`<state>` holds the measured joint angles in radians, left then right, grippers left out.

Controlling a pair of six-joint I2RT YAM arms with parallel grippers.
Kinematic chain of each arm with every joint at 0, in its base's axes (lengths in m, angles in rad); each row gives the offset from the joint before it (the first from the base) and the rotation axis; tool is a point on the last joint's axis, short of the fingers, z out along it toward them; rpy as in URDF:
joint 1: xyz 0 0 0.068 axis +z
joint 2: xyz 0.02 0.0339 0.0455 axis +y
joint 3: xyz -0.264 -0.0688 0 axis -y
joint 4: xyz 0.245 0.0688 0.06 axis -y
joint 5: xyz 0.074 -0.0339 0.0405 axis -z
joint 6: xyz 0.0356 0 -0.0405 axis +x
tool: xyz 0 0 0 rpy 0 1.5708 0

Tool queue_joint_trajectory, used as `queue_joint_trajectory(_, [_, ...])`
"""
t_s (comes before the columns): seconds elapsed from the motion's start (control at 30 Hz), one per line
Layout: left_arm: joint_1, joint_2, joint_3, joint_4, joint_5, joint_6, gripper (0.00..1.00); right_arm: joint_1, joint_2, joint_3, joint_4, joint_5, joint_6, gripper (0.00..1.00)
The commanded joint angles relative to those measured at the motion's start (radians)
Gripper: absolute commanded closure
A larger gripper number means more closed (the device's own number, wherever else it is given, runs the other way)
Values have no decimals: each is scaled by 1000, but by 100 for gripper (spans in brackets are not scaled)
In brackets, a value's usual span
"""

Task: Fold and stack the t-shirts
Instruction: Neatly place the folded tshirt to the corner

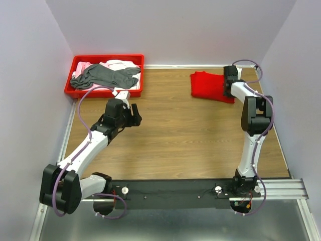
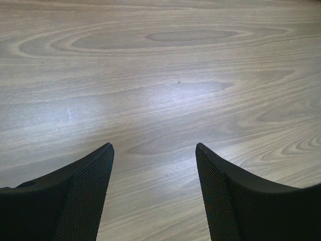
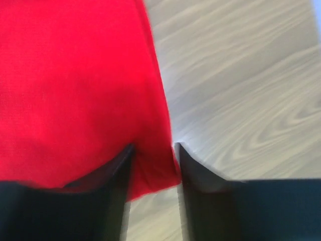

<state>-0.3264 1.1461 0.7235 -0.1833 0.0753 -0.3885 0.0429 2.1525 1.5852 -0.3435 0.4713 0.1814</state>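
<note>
At far right of the table (image 1: 175, 135), the red t-shirt (image 1: 208, 86) lies as a flat folded block. Its long axis runs approx. L-R across the top view, w/ the right gripper (image 1: 229, 75) at its right-hand edge. In the wrist view the jaws stand part-way apart, straddling a corner of the red cloth. The gap looks too wide to pinch thin fabric, so prob. not gripping (pic is blurred). The left gripper (image 1: 134, 114) is spread wide over bare wood and holds nothing. The other shirts, a dark grey t-shirt (image 1: 105, 75) on top of pale pink/white shirts (image 1: 120, 64), are heaped in the red tray (image 1: 67, 86) at far left. That's just beyond the left gripper and well apart from the right arm. Judgement: the left arm is nearer for the next pick, reaching fwd to the grey one.
</note>
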Motion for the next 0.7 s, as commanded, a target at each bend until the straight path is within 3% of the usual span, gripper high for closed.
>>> queue_joint_trajectory(0.0, [16,-11,-10,7,15,16,26,17,41,157,-67,155,-172,42])
queue_joint_trajectory(0.1, [30,-11,-12,11,33,14,26,47,-45,170,-103,43,-122,34])
queue_joint_trajectory(0.27, [61,-8,-18,25,73,11,26,127,-100,157,-98,-138,-56,31])
queue_joint_trajectory(0.67, [78,-16,-22,35,100,10,26,95,-48,38,-57,-272,-10,47])
